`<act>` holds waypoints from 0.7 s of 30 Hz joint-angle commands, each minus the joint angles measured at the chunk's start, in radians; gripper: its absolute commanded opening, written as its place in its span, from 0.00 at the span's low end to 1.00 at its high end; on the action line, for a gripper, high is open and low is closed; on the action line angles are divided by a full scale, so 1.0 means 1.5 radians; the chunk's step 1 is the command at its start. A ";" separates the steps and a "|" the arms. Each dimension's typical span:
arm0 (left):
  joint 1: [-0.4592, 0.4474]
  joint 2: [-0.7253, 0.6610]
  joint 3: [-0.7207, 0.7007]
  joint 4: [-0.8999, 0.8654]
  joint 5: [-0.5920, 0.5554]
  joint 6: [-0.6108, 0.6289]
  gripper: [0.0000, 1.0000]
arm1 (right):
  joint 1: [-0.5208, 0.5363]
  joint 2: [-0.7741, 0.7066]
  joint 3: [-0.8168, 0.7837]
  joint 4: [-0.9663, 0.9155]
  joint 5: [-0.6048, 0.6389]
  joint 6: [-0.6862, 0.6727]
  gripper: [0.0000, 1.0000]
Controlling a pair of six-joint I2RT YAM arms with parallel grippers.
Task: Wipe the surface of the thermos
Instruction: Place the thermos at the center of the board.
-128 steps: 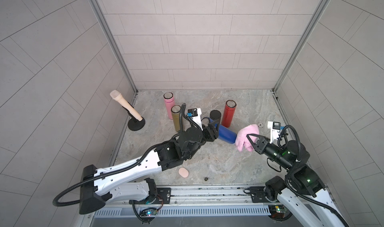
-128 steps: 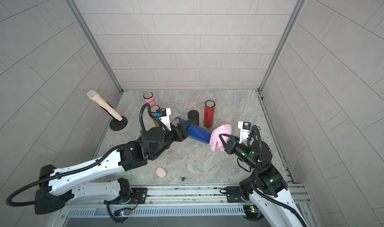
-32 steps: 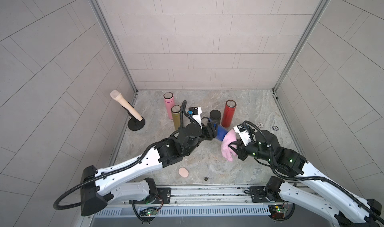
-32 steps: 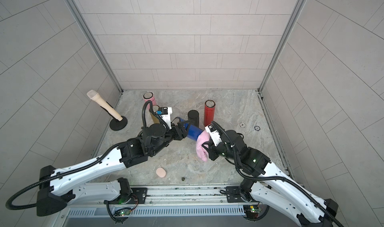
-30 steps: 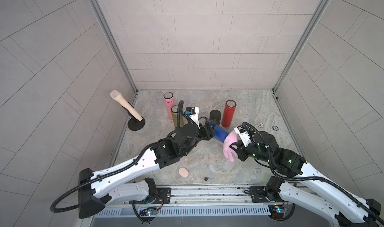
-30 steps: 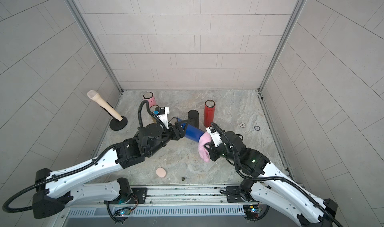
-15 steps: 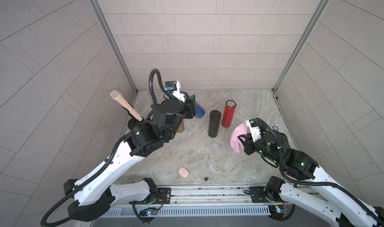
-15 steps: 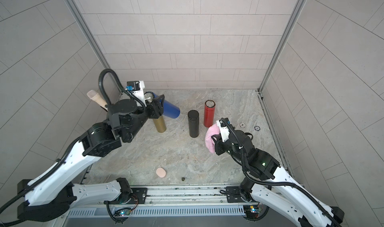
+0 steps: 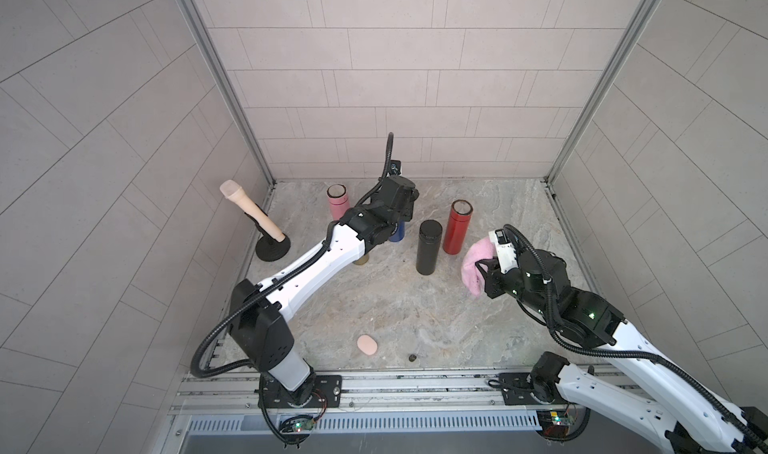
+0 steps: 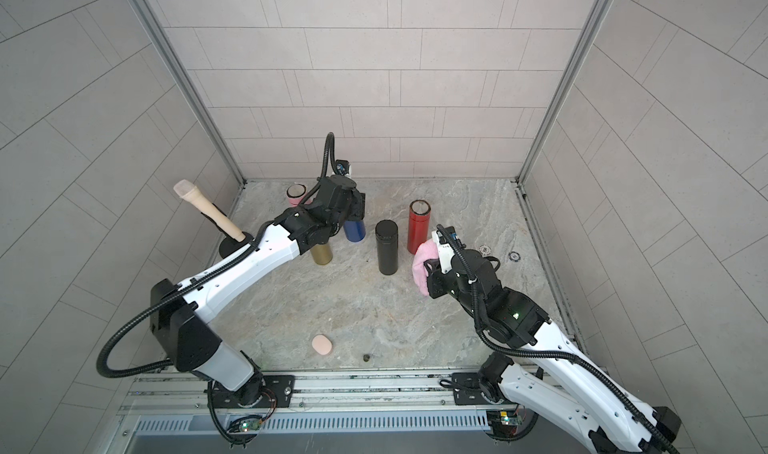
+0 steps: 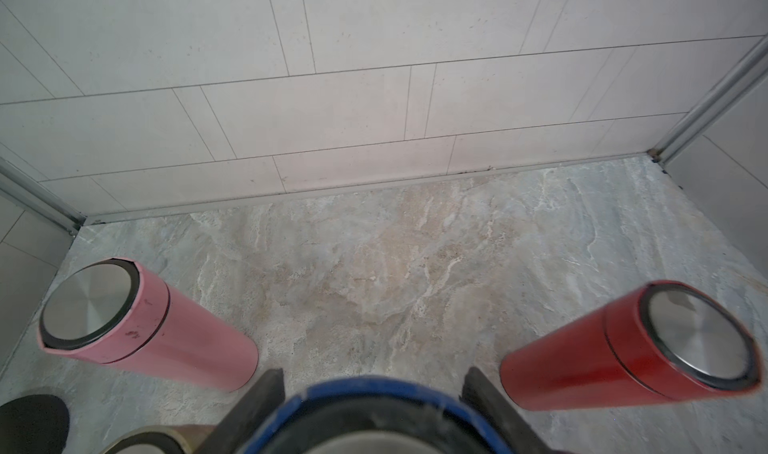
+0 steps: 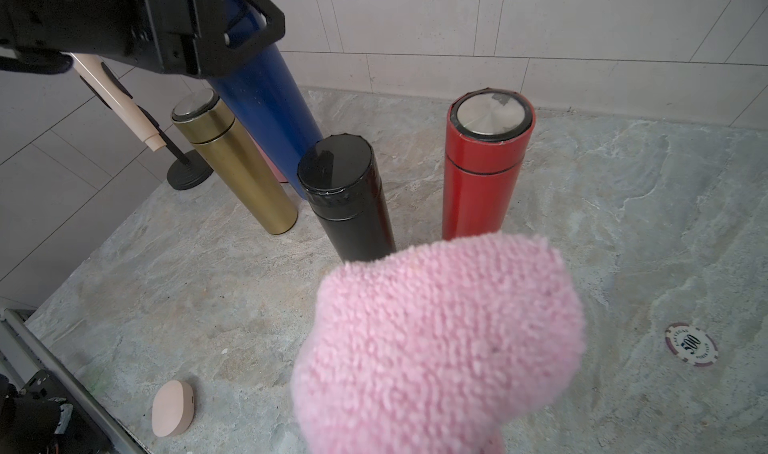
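Right wrist, cloth held, L fingers round thermos

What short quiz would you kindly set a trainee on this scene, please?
1. True or false: the right claw is shut on the fluffy pink cloth.
2. The left claw grips a cylindrical metal thermos coloured: A red, B blue, C black?
3. How many thermoses are there altogether?
Key: 1 true; 2 B; 3 five: pink metal thermos, gold metal thermos, black metal thermos, red metal thermos, plus the held one.
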State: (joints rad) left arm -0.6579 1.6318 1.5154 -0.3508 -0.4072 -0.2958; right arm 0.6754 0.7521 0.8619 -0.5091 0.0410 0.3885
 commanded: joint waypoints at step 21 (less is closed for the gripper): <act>0.048 0.133 -0.035 0.195 -0.026 -0.018 0.00 | -0.071 0.042 -0.016 0.040 -0.089 -0.006 0.00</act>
State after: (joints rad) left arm -0.5953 1.8397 1.4597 -0.1257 -0.3954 -0.3099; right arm 0.5781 0.8242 0.8570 -0.4728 -0.0727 0.3847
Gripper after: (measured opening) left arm 0.679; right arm 0.111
